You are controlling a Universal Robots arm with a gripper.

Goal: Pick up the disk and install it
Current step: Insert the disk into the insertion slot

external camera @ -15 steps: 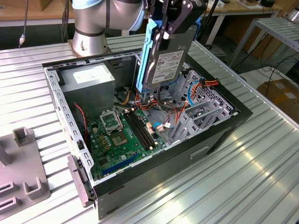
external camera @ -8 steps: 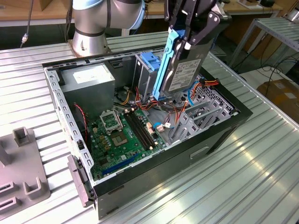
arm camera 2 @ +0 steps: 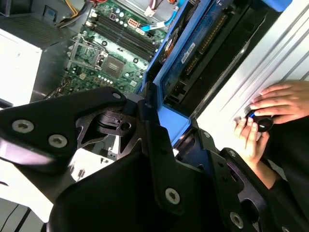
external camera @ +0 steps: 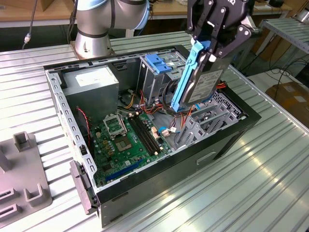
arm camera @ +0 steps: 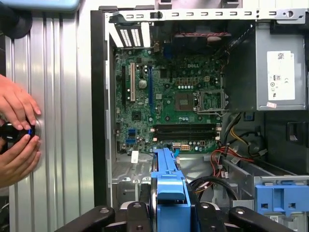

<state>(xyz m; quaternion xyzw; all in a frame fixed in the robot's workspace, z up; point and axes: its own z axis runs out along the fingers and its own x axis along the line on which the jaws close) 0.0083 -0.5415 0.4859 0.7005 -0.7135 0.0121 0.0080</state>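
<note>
Carrying step in hand: fingers (external camera: 231, 42) clamped on the disk (external camera: 203, 86), held tilted above the open computer case (external camera: 236, 126); installation, not yet done, judged to require squaring it to the drive cage (external camera: 200, 126).

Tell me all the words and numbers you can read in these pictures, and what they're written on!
Only "DELL", on the motherboard, can be quoted with confidence.
White label on the disk, held in the gripper: print too small to read.
White sticker on the power supply: print too small to read.
Other tiny markings on the motherboard: too small to read.
</note>
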